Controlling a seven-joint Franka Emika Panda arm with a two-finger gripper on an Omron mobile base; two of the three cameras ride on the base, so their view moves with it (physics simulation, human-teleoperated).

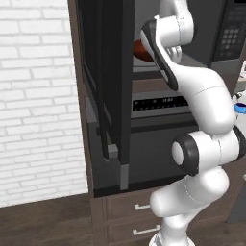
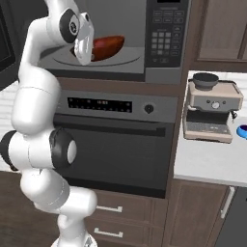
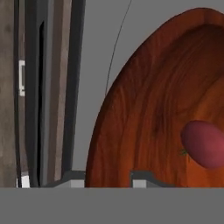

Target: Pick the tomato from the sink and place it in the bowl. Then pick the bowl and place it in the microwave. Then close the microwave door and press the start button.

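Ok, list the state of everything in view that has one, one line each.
microwave door: swung open to the left.
microwave: open, bowl inside.
bowl: on the microwave's turntable, tomato in it.
tomato: lying in the bowl.
gripper: at the bowl's rim; open or shut, cannot tell.
oven: door closed.

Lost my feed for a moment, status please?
Hand at bowl rim, grip unclear. Bowl with tomato inside microwave. Microwave door open.
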